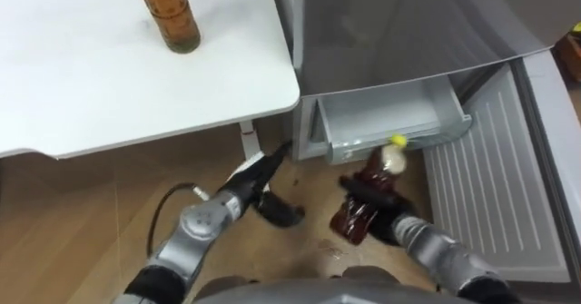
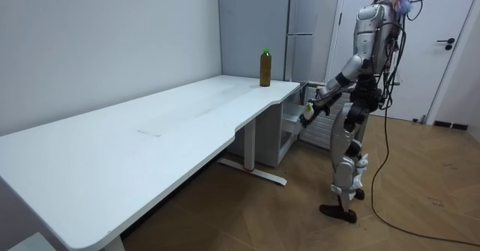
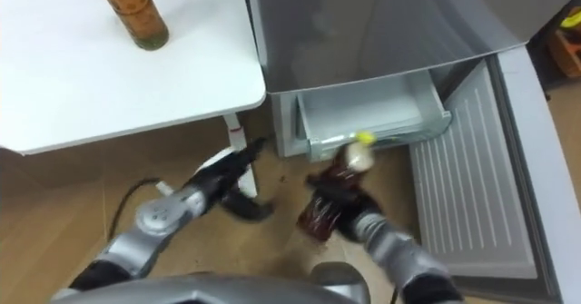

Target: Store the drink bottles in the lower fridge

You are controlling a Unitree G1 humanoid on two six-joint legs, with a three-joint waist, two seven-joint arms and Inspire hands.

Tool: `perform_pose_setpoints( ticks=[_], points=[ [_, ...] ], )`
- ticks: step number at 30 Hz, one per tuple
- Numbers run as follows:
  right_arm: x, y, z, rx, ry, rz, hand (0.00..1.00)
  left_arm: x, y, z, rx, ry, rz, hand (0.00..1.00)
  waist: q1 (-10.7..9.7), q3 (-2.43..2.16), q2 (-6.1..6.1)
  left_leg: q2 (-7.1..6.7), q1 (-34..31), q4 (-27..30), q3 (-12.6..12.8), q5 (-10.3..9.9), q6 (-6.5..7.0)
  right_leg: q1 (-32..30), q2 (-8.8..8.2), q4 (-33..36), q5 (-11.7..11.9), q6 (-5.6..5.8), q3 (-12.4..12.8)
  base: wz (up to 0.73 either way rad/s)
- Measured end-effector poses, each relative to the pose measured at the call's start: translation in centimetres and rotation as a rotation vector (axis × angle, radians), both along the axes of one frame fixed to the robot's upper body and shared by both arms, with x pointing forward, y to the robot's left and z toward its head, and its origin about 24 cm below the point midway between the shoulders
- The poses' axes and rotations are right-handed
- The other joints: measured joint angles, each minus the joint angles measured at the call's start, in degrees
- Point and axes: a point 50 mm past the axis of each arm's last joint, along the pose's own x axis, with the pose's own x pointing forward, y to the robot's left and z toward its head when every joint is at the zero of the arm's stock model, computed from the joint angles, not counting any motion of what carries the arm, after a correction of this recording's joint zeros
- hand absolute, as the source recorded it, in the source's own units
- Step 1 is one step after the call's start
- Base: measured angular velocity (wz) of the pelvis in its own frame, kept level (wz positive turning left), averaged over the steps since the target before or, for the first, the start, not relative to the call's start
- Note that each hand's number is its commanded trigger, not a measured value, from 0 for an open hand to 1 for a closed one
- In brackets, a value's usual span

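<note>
Where I stand: on the wooden floor [image 1: 82, 213] at the end of the white table [image 1: 109, 86], facing the grey fridge [image 1: 408, 32]. The room view has me upright at its right side, both arms reaching down toward the fridge's lower part.
Right hand [image 1: 374, 195]: fingers curled round the middle of the brown bottle [image 1: 352, 222], gripping it in the air above the floor.
Brown bottle: dark drink, yellow cap. It is tilted, cap up and forward, base down toward me. It is outside the fridge, its cap just before the front edge of the drawer [image 1: 390, 122].
Left hand [image 1: 256, 181]: stretched forward and low, fingers straight and close together, thumb apart, holding nothing. The fingertips point at the fridge's lower left corner, beside the table's leg [image 1: 247, 142]; I cannot tell whether they touch it.
Drawer: pale, pulled out from the lower part of the fridge, its inside open to view from above.
Door [image 1: 490, 195]: the lower one, swung wide to my right, its ribbed inner face turned toward the drawer.
Amber bottle [image 1: 171, 14]: upright on the table near the end closest to the fridge, well apart from both hands. The room view shows its green cap.
</note>
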Motion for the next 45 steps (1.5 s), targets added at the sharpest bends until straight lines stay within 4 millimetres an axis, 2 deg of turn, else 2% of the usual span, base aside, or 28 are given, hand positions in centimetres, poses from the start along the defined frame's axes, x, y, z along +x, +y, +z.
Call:
perform_pose_setpoints(
  ticks=[3, 5, 7, 13, 16, 19, 21, 28, 30, 36, 45],
  points=[
    [3.4, -2.4, 2.2, 0.019, -0.142, -0.220, 1.00, -2.6, 4.0, -1.3, 0.127, 0.108, 0.109, 0.00, 0.26, -0.15, -0.84, -0.04, -2.59, 0.12, -0.44, 0.71, 0.09, -2.37, -0.25, 0.70, 0.16, -0.23, -1.24, 0.15],
    [4.3, -3.8, 2.9, -0.002, -0.174, -0.291, 1.00, -2.6, 4.0, -1.3, 0.133, 0.080, 0.140, 0.00, 1.51, -0.18, -1.16, -0.11, -3.31, 0.10, -0.74, 1.00, 0.13, -2.86, -0.40, 0.63, 0.20, -0.28, -1.95, 0.20],
    [4.7, -3.9, 2.8, 0.011, -0.164, -0.325, 1.00, -2.3, 3.9, -1.3, 0.133, 0.064, 0.150, 0.00, 3.02, -0.29, -1.27, 0.00, -3.95, 0.25, -0.86, 1.07, 0.04, -3.72, -0.35, 0.67, 0.31, -0.46, -2.09, 0.01],
    [3.5, -4.2, 1.5, 0.028, -0.079, -0.376, 1.00, -2.1, 4.0, -1.3, 0.099, 0.046, 0.247, 0.00, 6.25, -0.31, -1.12, -0.27, -7.85, 0.38, -1.66, 1.94, 0.21, -7.23, -0.78, 1.61, 0.53, -0.68, -2.74, 0.06],
    [3.4, -4.7, 1.4, 0.011, -0.057, -0.392, 1.00, -2.3, 4.3, -1.3, 0.082, 0.043, 0.315, 0.00, 6.52, -0.25, -1.08, -0.51, -9.56, 0.30, -2.04, 2.50, 0.45, -8.82, -1.24, 2.04, 0.58, -0.69, -3.51, 0.13],
    [4.2, -4.9, 2.1, 0.018, -0.076, -0.416, 1.00, -2.3, 4.7, -1.3, 0.081, 0.038, 0.353, 0.00, 6.48, -0.17, -1.00, -0.75, -11.06, 0.30, -2.04, 2.87, 0.63, -10.69, -1.52, 2.88, 0.58, -0.68, -3.39, 0.01],
    [5.4, -5.3, 3.1, 0.021, -0.102, -0.441, 1.00, -2.3, 5.0, -1.2, 0.086, 0.027, 0.389, 0.00, 6.46, 0.03, -0.95, -0.98, -12.82, 0.38, -2.01, 3.37, 0.81, -12.90, -1.81, 3.98, 0.58, -0.68, -3.13, 0.00],
    [7.5, -6.5, 5.2, 0.008, -0.129, -0.488, 1.00, -2.2, 5.3, -1.2, 0.038, 0.021, 0.494, 0.00, 6.95, 0.82, -0.69, -1.15, -17.24, 2.54, -2.03, 3.70, 1.10, -17.26, -2.51, 6.54, 0.57, -0.68, -3.37, 0.04],
    [7.5, -6.9, 5.4, 0.001, -0.129, -0.502, 1.00, -1.7, 5.3, -1.0, 0.033, 0.005, 0.499, 0.00, 8.16, 1.24, -0.69, -1.05, -19.04, 3.98, -2.03, 3.67, 1.17, -18.80, -2.60, 7.53, 0.59, -0.75, -3.28, 0.02],
    [7.7, -7.2, 5.8, 0.022, -0.141, -0.519, 1.00, -1.0, 5.3, -0.7, -0.007, -0.017, 0.563, 0.00, 9.69, 1.36, -0.71, -1.43, -24.49, 6.47, -1.98, 3.82, 1.81, -24.77, -3.73, 11.38, 0.39, -0.97, -3.33, 0.03],
    [9.5, -6.8, 7.3, 0.117, -0.176, -0.554, 1.00, -0.2, 6.0, -0.1, -0.029, -0.071, 0.644, 0.00, 9.85, 1.64, -1.34, -1.50, -32.34, 10.28, -2.03, 4.17, 2.37, -32.42, -4.48, 14.72, 0.32, -1.14, -3.25, 0.03]
  ],
)
